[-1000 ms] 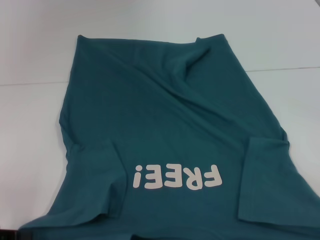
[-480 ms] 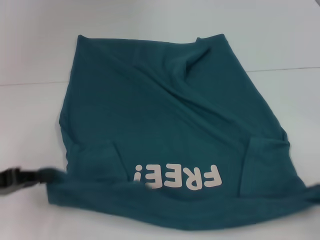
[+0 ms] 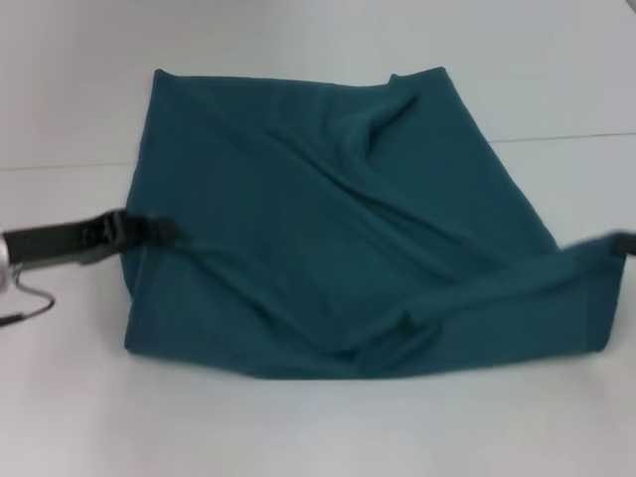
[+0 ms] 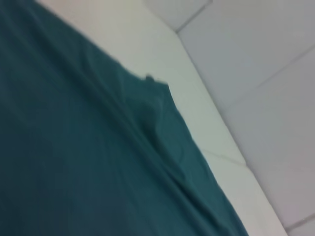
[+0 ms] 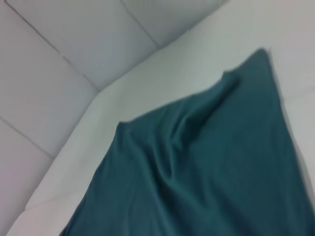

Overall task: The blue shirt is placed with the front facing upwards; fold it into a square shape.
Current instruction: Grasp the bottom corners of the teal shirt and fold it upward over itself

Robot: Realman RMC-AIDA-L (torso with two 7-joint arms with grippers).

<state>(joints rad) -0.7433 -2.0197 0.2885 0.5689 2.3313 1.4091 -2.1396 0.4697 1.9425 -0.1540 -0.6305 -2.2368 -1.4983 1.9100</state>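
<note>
The blue shirt (image 3: 328, 219) lies on the white table (image 3: 298, 427) with its near part raised and folded over toward the far hem, plain teal side up. Its white lettering is hidden under the fold. At the shirt's left edge my left gripper (image 3: 159, 232) is shut on the raised cloth. At the frame's right edge only the tip of my right gripper (image 3: 623, 242) shows, holding the other end of the sagging fold. In both wrist views the shirt (image 4: 74, 147) (image 5: 211, 162) shows only as rumpled teal cloth, with no fingers in sight.
A seam line (image 3: 566, 137) crosses the table behind the shirt. The wrist views show the table's far edge and the grey tiled floor (image 4: 266, 49) (image 5: 59, 44) beyond it. A thin cable (image 3: 30, 298) hangs by my left arm.
Both grippers have carried the shirt's near edge up and away from me. The "FREE!" lettering and sleeves, visible before, are now covered by the folded-over cloth.
</note>
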